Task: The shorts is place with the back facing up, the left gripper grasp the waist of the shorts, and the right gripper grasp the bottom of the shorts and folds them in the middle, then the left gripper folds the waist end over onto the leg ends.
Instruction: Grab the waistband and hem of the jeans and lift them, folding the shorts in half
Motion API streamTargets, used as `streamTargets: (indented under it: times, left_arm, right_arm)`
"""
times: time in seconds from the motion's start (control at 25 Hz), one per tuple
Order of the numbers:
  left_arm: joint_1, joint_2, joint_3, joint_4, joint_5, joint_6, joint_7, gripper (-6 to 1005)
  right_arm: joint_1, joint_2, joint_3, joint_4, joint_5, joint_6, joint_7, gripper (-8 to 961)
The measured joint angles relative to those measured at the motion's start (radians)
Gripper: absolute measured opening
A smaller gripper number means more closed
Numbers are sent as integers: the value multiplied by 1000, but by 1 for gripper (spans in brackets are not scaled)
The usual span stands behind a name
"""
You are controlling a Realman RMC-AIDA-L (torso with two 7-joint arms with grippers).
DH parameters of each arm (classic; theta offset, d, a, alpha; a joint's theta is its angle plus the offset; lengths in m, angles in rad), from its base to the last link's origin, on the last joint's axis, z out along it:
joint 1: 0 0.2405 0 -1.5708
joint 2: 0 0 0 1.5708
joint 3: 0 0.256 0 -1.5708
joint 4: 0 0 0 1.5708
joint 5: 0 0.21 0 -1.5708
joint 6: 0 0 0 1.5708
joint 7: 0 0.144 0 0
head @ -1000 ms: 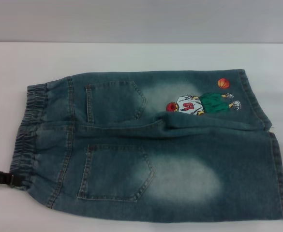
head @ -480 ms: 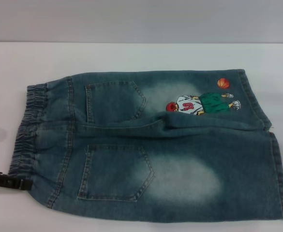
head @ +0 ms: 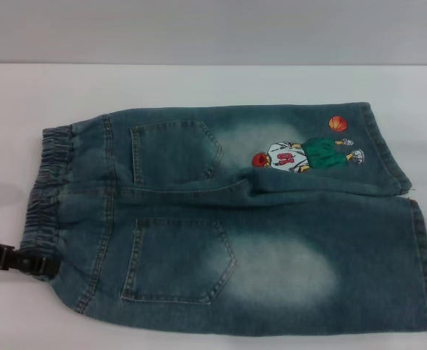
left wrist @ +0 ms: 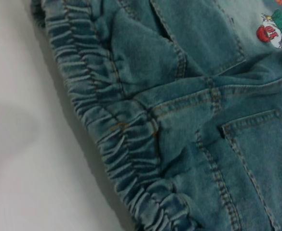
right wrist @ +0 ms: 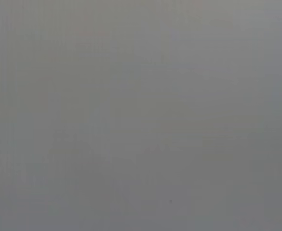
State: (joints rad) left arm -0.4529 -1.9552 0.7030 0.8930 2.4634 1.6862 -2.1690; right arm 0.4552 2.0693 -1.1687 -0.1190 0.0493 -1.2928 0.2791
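Note:
The shorts [head: 228, 219] lie flat on the white table [head: 198, 84], back side up, with two patch pockets showing. The ruffled waist [head: 45, 189] is at the left and the leg ends [head: 421, 262] at the right, with the cartoon print [head: 301, 155] and an orange ball [head: 337, 124] on the far leg. My left gripper [head: 39, 264] reaches in from the left edge and is shut on the near corner of the waist. The left wrist view shows the waist [left wrist: 116, 144] close up, with a shadow beneath it. My right gripper is out of view.
A grey wall runs behind the table's far edge. White tabletop shows to the left of the waist and beyond the shorts. The right wrist view shows only plain grey.
My left gripper has slid slightly right over the waist's near corner. That corner has shifted to the right with it, bunching the band.

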Motion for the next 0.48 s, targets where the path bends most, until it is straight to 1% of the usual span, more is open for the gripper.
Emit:
streamTargets:
  times: [0.28, 0.48]
  left_arm:
    - [-13, 0, 0, 2, -1, 3, -1, 696]
    - [-13, -4, -7, 16, 5, -5, -8, 690]
  right_arm:
    - [-4, 0, 8, -1, 0, 5, 0, 588]
    - [-5, 0, 13, 1, 0, 5, 0, 588]
